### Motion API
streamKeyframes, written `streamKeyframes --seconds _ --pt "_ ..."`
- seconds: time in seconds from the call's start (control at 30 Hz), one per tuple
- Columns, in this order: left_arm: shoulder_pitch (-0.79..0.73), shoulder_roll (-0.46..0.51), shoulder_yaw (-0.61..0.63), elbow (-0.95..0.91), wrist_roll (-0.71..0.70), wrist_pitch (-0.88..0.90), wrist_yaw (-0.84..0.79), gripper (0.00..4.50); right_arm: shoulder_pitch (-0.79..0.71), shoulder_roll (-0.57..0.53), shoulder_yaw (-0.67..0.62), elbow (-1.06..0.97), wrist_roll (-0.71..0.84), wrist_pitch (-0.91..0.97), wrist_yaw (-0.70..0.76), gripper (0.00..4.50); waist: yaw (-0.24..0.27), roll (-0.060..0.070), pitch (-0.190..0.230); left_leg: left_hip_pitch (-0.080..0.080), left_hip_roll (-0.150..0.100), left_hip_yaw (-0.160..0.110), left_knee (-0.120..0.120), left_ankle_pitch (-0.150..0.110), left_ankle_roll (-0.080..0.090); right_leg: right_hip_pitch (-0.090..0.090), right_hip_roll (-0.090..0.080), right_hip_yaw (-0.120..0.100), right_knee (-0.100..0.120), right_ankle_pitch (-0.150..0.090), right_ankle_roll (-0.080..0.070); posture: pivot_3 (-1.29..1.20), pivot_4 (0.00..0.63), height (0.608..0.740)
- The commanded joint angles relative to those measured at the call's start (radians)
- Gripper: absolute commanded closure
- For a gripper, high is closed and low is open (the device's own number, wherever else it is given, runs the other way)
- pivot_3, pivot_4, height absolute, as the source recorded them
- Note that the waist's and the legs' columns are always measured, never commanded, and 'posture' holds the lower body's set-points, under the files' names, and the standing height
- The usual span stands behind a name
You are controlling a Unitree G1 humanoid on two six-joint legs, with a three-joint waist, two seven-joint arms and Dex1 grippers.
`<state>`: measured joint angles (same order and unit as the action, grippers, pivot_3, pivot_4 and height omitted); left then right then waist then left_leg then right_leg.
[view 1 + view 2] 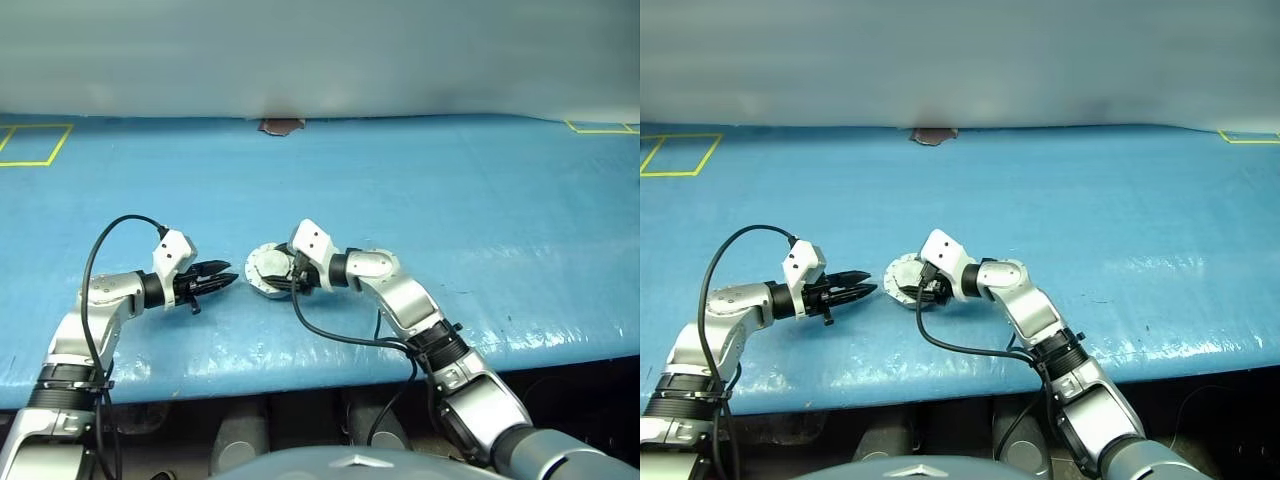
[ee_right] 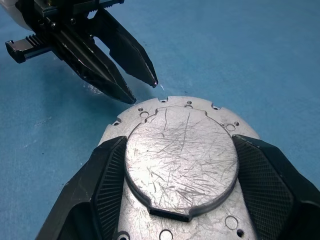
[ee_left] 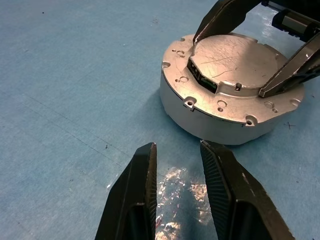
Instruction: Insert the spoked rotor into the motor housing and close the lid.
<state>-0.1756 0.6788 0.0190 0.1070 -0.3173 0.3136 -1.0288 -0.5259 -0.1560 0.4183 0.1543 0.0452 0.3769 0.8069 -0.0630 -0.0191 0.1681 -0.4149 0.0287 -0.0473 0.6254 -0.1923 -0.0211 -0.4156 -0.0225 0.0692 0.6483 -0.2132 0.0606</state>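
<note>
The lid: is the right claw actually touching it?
Touching. In the right wrist view, the right gripper has both fingers pressed against the lid's raised edge.

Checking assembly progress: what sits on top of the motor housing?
The plain grey lid covers the motor housing, with the right gripper jaws around its raised centre. The inside is hidden.
</note>
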Motion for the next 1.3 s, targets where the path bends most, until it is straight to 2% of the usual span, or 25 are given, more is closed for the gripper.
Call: streamKeyframes --seconds 0.03,0.57,0.97,1.3 --pt "0.003 0.001 0.008 -0.039 -0.004 -0.020 -0.004 3.00 -0.013 -0.007 0.012 -0.009 -0.002 -0.015 0.025 1.48 0.000 0.000 0.000 0.000 0.000 0.000 0.000 0.000 0.000 0.000 0.000 0.000 0.000 0.000 0.000 0.00 0.150 0.740" --pt "0.006 -0.002 0.003 -0.046 -0.004 -0.014 -0.004 3.00 -0.012 0.005 0.017 0.124 -0.029 -0.074 -0.004 1.48 -0.003 0.000 0.000 0.002 0.000 0.000 0.001 0.000 0.000 0.002 0.000 0.000 0.001 0.000 0.000 0.00 0.150 0.740" --pt "0.010 -0.007 -0.002 -0.049 -0.005 -0.008 0.000 3.00 -0.019 -0.028 0.002 0.053 0.000 -0.037 0.043 1.48 0.000 0.000 0.000 0.002 0.000 0.000 0.001 0.000 0.000 0.002 0.000 0.000 0.001 0.000 0.000 0.00 0.150 0.740" --pt "0.002 -0.010 -0.007 -0.046 -0.004 -0.009 0.000 3.00 -0.025 -0.045 0.018 0.107 -0.021 -0.052 0.054 1.48 0.003 0.000 0.000 0.002 0.000 0.000 0.001 0.000 0.000 0.002 0.000 0.000 0.000 0.000 0.000 0.00 0.150 0.740"
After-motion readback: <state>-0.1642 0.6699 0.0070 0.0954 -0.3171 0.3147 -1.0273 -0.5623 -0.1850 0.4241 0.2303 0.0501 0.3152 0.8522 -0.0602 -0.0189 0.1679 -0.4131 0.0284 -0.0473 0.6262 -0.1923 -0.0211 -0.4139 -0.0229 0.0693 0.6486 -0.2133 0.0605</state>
